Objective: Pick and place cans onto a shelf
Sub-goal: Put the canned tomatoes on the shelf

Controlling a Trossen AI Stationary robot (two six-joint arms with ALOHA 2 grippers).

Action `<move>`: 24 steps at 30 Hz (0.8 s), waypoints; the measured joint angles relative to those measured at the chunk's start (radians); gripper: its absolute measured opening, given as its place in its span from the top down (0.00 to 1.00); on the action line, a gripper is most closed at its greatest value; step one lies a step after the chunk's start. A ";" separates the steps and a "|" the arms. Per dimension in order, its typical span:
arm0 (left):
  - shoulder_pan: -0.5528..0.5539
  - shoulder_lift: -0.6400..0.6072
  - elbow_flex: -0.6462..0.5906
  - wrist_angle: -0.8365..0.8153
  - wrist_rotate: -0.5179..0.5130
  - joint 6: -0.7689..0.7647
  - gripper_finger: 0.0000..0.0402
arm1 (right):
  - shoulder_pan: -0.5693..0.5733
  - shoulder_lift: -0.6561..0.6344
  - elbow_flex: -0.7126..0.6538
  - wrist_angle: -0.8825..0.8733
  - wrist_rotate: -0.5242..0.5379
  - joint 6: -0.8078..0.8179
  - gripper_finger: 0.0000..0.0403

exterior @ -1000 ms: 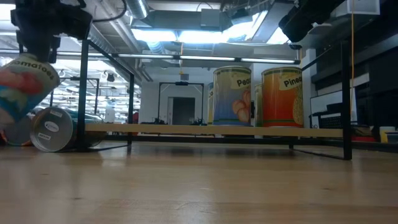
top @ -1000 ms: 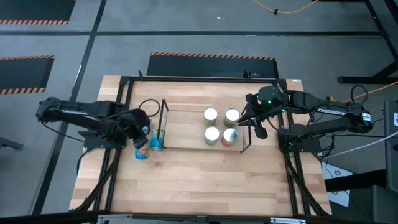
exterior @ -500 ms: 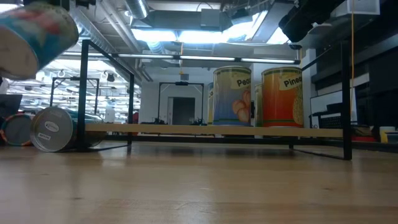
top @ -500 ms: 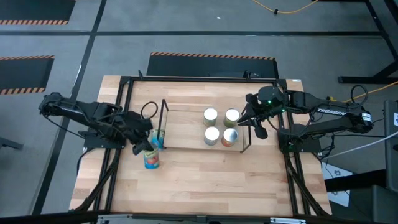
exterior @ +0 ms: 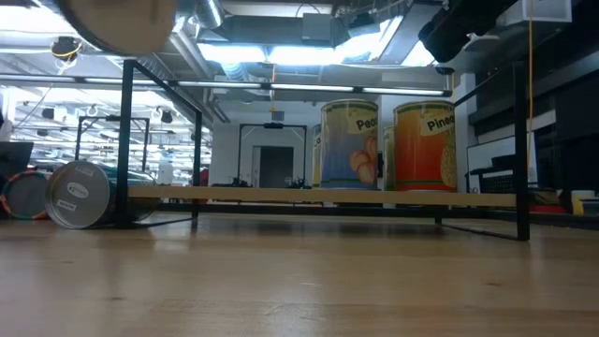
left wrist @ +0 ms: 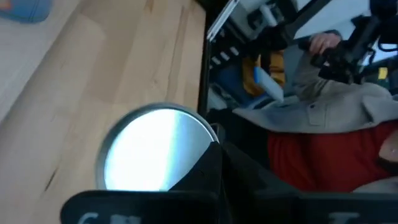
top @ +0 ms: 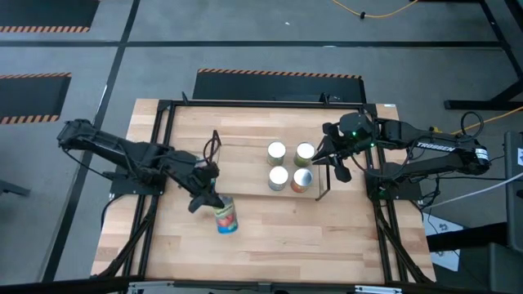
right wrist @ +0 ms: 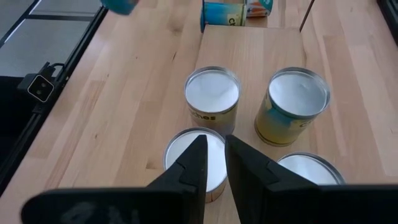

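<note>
- The can [top: 225, 219] you are carrying is a small cylinder with a multicoloured label of red, green and pale blue, seen tilted in the high view over the bare wood in front of the shelf [top: 217, 163]; in the left wrist view its round end [left wrist: 155, 155] is smooth, bright metal, lit almost white.
- Your left gripper [top: 206, 200] has its fingers closed on that can, holding it clear of the table [top: 270, 245]; in the low view only the can's rounded underside [exterior: 122, 21] shows, high up and well above the boards.
- Four more cans stand upright on the shelf's right half in a two-by-two block: one [top: 276, 152] beside another [top: 305, 152] at the back, one [top: 278, 178] and one [top: 301, 180] at the front; all have flat silver-white tops; from the low view you can read a blue-green label with peaches [exterior: 349, 145] and an orange one [exterior: 424, 145].
- Two cans lie on their sides [exterior: 80, 195] near the shelf's left end, their round ends facing the low camera.
- The shelf is thin black wire with a pale wooden deck; the table is light, grained planks.
- Your right gripper [top: 337, 160] hangs just beside the standing cans at the shelf's right end; its fingers [right wrist: 193, 165] are nearly together, a narrow gap between them, with nothing held.
</note>
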 joint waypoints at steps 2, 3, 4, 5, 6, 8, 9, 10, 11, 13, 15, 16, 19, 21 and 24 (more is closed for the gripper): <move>0.013 0.032 0.000 0.054 -0.003 0.023 1.00 | 0.000 0.000 0.000 0.001 0.000 0.000 0.85; 0.023 0.042 0.000 0.060 -0.002 0.034 1.00 | 0.000 0.000 0.000 0.004 0.000 0.000 0.85; 0.032 0.055 -0.001 0.086 -0.003 0.048 1.00 | 0.000 0.000 0.000 0.007 0.000 0.000 0.85; 0.044 0.069 -0.001 0.118 -0.006 0.068 1.00 | 0.000 0.000 0.000 0.007 0.000 0.000 0.85; 0.058 0.079 0.000 0.129 -0.005 0.088 1.00 | 0.000 0.000 0.000 0.007 0.000 0.000 0.85; 0.087 0.098 -0.001 0.156 -0.003 0.137 1.00 | 0.000 0.000 0.000 0.011 0.000 0.000 0.85; 0.103 0.108 0.000 0.175 -0.012 0.165 1.00 | 0.000 0.000 0.000 0.011 0.000 0.000 0.85; 0.122 0.112 0.000 0.174 -0.017 0.195 1.00 | 0.000 0.000 0.000 0.011 0.000 0.000 0.85; 0.141 0.116 0.000 0.171 -0.023 0.228 1.00 | 0.000 0.000 0.000 0.013 0.000 0.000 0.85; 0.179 0.126 0.000 0.174 -0.035 0.295 1.00 | 0.000 0.000 0.000 0.013 0.000 0.001 0.85; 0.219 0.129 0.000 0.167 -0.040 0.362 1.00 | 0.000 0.000 0.000 0.013 0.000 0.002 0.85; 0.239 0.128 0.000 0.169 -0.045 0.394 1.00 | 0.000 0.000 0.000 0.013 0.000 0.002 0.85; 0.299 0.127 0.000 0.170 -0.068 0.500 1.00 | 0.000 0.000 0.000 0.013 0.000 0.003 0.85; 0.338 0.127 0.000 0.170 -0.081 0.564 1.00 | 0.000 0.000 0.000 0.013 0.000 0.002 0.85; 0.400 0.127 0.000 0.169 -0.087 0.670 1.00 | 0.000 0.000 0.000 0.013 0.000 0.001 0.85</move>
